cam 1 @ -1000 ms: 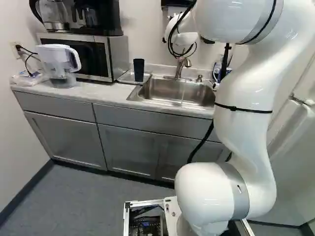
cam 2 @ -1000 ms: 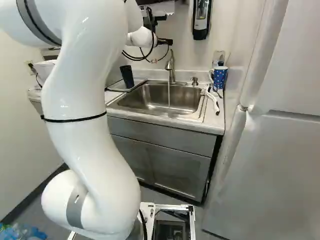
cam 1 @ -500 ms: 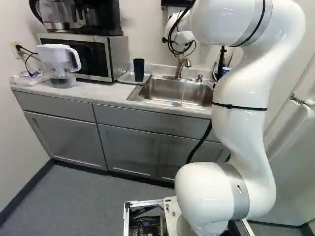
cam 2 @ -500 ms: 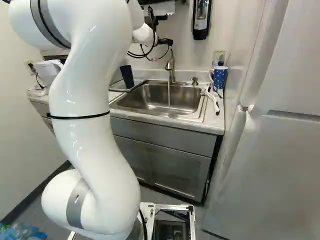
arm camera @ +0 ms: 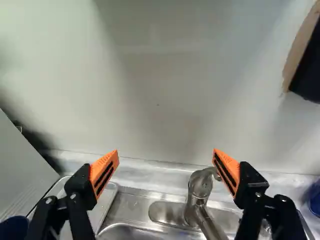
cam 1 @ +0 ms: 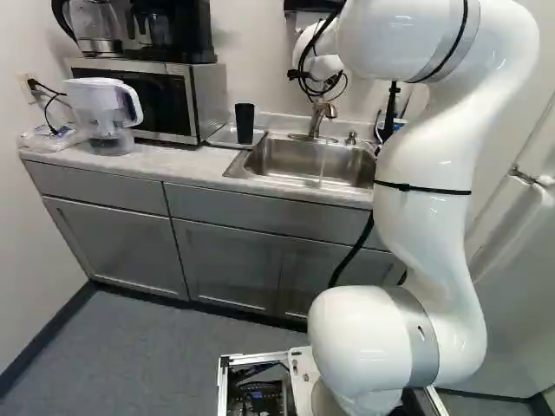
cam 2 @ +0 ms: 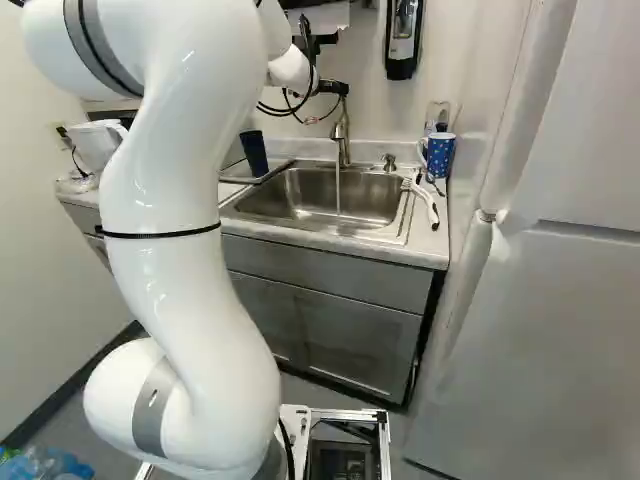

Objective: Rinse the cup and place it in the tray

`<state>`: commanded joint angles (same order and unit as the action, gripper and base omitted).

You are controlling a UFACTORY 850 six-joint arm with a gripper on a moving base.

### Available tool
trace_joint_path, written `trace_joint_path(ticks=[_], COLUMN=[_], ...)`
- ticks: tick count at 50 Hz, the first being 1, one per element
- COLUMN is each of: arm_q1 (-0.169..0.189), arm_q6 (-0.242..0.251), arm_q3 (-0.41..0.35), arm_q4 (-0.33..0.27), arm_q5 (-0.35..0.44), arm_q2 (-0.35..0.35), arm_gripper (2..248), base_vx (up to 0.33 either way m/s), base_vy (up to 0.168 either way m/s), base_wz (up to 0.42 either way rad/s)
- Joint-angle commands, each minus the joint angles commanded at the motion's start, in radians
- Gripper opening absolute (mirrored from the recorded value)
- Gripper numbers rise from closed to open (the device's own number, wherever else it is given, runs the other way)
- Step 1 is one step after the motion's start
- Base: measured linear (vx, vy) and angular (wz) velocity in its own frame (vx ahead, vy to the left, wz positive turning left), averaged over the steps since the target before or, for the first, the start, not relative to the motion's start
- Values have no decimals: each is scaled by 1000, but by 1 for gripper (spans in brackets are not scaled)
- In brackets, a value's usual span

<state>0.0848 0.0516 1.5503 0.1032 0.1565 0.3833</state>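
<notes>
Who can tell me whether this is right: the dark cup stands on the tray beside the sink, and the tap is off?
The tap is not off: the right base view shows water running from it into the sink. The dark cup does stand on the tray beside it.

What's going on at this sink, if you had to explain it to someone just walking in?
A robot arm has its open gripper up by the faucet, holding nothing. Water is running into the sink. The dark cup stands in the tray beside it; whether it has been rinsed, the pictures don't show.
</notes>
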Motion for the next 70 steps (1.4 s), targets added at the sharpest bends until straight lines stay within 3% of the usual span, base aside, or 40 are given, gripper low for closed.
trace_joint_path(ticks=[22,52,70], arm_q1=[1,0,33], arm_q6=[0,0,0], arm_q3=[-20,-113,-173], arm_q4=[0,0,0], arm_q5=[-70,-71,-71], arm_q2=[-17,-97,-150], arm_gripper=[247,247,247], base_vx=[0,0,0], base_vy=[0,0,0], base_wz=[0,0,0])
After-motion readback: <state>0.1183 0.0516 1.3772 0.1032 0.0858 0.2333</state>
